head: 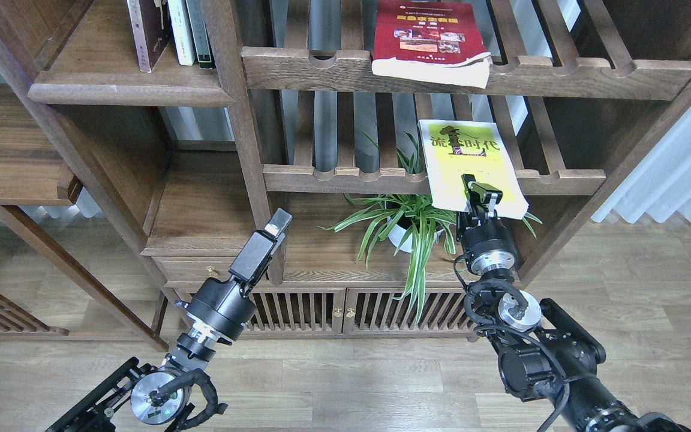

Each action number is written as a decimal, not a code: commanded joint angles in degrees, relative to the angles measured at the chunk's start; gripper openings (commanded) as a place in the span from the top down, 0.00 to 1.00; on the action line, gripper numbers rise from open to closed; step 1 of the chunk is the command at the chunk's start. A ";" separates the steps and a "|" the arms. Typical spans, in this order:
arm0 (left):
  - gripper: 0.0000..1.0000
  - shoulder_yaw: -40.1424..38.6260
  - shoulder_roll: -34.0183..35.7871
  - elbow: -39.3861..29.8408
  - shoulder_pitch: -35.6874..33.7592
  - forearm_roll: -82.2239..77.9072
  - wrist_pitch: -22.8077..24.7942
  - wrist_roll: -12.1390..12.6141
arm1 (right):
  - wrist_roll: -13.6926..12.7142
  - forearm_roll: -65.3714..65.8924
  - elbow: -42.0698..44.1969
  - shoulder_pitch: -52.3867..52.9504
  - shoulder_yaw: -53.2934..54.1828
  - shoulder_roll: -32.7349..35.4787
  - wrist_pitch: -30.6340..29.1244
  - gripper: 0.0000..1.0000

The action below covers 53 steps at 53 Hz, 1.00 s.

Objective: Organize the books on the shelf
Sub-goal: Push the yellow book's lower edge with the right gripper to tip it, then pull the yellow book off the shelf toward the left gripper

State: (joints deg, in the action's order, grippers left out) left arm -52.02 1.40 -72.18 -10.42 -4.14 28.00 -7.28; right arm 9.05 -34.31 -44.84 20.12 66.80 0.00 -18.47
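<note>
While pinched only at its near edge, liable to droop, twist and slide free: the yellow-green book, lying flat on the slatted rack at middle right of the frame, near end jutting past the notched front rail. Directly beneath that overhang, a spider plant in a white pot, so a slip probably means a drop into the leaves. Also a chance of snagging the far end on the slats if pulled at an angle, or of knocking the upper rack above it, where the red book sits at top centre with thick pages hanging over the edge. Right gripper: jaws drawn narrow, one finger on the cover and the other seemingly below, apparently nipping the book's near edge; depth of bite hard to judge. Left gripper: lower centre-left, beside the upright post, touching nothing, holding nothing; seen edge-on, so opening impossible to tell. Likely destination at upper left: the solid shelf, with the maroon book upright on it.
</note>
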 commanded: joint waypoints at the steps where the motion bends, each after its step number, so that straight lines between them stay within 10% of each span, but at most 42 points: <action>1: 0.00 -0.01 0.01 1.51 0.05 0.36 0.00 0.07 | -0.09 -0.05 -0.25 0.01 0.00 0.00 -2.09 0.96; 8: 0.00 -0.01 -0.34 3.45 -0.13 0.45 0.00 -0.02 | -0.35 -0.32 -1.13 -1.14 0.09 0.00 -9.53 0.96; 42: 0.00 6.75 7.91 3.19 -4.42 19.50 0.00 3.23 | -14.49 -6.65 -23.80 -19.23 -1.66 1.32 -9.53 0.95; 53: 0.00 10.44 13.36 1.35 -8.21 26.02 0.00 3.23 | -14.77 -6.73 -26.18 -21.61 -6.32 2.98 -9.53 0.94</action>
State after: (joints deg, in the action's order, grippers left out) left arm -44.10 11.45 -69.36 -16.56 17.92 28.00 -4.07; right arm -5.53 -41.01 -69.95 -0.38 63.11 1.85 -28.03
